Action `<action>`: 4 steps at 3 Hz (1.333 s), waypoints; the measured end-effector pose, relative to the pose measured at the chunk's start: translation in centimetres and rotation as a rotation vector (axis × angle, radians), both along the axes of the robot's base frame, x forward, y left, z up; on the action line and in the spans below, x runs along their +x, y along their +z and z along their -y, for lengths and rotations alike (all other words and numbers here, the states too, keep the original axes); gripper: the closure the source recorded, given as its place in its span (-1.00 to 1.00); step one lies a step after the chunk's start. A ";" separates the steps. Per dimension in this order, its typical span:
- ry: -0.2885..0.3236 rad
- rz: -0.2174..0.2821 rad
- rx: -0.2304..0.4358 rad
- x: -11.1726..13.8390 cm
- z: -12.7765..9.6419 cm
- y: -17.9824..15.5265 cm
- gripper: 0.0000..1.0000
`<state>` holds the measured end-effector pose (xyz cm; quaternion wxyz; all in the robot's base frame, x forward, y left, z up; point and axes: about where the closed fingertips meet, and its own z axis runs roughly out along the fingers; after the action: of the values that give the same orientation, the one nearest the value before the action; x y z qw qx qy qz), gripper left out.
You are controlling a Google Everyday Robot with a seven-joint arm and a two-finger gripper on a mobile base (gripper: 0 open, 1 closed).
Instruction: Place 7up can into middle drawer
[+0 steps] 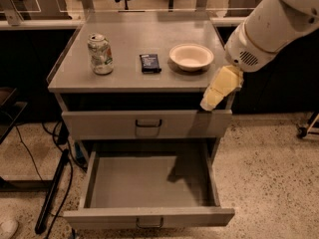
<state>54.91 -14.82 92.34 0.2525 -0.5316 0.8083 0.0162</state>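
The 7up can [100, 54] stands upright on the grey cabinet top [124, 76] at its left side, whitish with green markings and a silver top. The middle drawer [149, 183] is pulled out wide below, its tray bare, with a small dark handle on its front. The drawer above it [147, 124] is closed. My gripper [219, 88], cream-coloured, hangs at the cabinet's front right corner, over the closed drawer's right end and far right of the can. It holds nothing.
A flat dark packet [150, 62] lies mid-top and a cream bowl [191, 57] sits to its right. My white arm [271, 26] reaches in from the upper right. Cables and a dark pole [52, 193] lie on the floor left of the cabinet.
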 end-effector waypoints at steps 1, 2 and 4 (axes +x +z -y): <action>0.054 0.051 0.104 1.6 -3.7 0.3 -1.00; 0.092 0.090 0.202 3.9 -7.6 0.2 -1.00; 0.096 0.118 0.251 5.2 -9.2 -0.3 -1.00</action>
<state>60.12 -5.58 92.01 0.3633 -0.5338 0.7573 0.0980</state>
